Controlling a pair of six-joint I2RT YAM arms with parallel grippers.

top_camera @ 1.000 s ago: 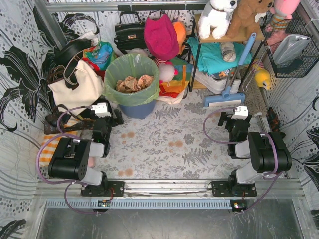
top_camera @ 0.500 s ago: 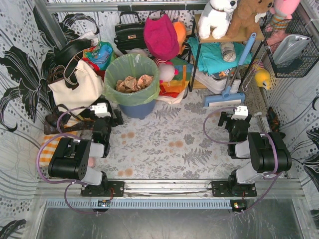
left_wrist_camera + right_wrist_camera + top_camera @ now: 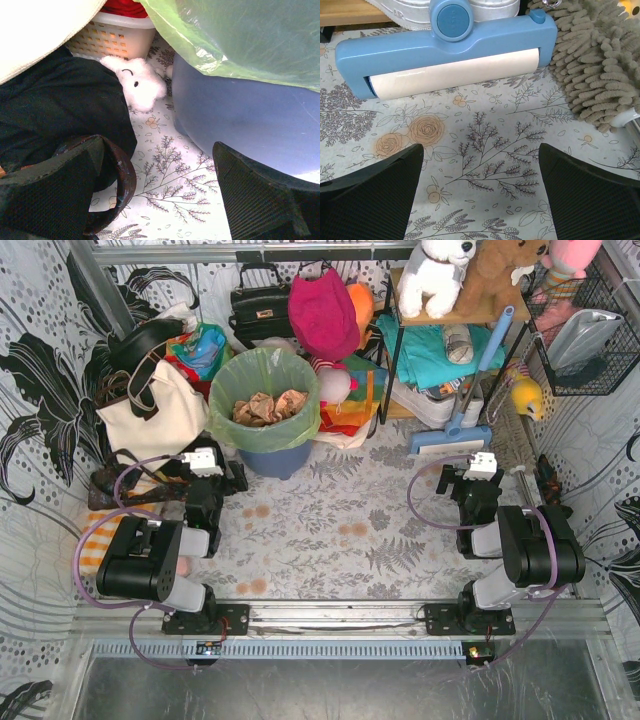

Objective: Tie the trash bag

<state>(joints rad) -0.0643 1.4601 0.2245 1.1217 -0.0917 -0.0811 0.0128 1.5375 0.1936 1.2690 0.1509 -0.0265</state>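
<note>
The thin, translucent light-green plastic trash bag (image 3: 236, 375) lines the blue-grey round plastic bin (image 3: 275, 458). Its mouth is wide open w/ the rim folded down over the bin's edge, untied. Crumpled brown paper (image 3: 265, 406) lies inside.

My left pincer (image 3: 205, 462) sits low, just beside the bin on its left-front side, fingers spread wide w/ nothing btwn them. Thru its cam the bin wall (image 3: 240, 125) is right ahead and the bag's overhang (image 3: 240, 35) hangs above it. A small white fluffy plush toy (image 3: 137, 82) lies left of the bin.

My right pincer (image 3: 478, 468) is well apart, off to the bin's right, also spread and empty. It faces a blue plastic lint roller w/ a white roll (image 3: 445, 55) and a grey-beige chenille mop head (image 3: 590, 65).
</note>
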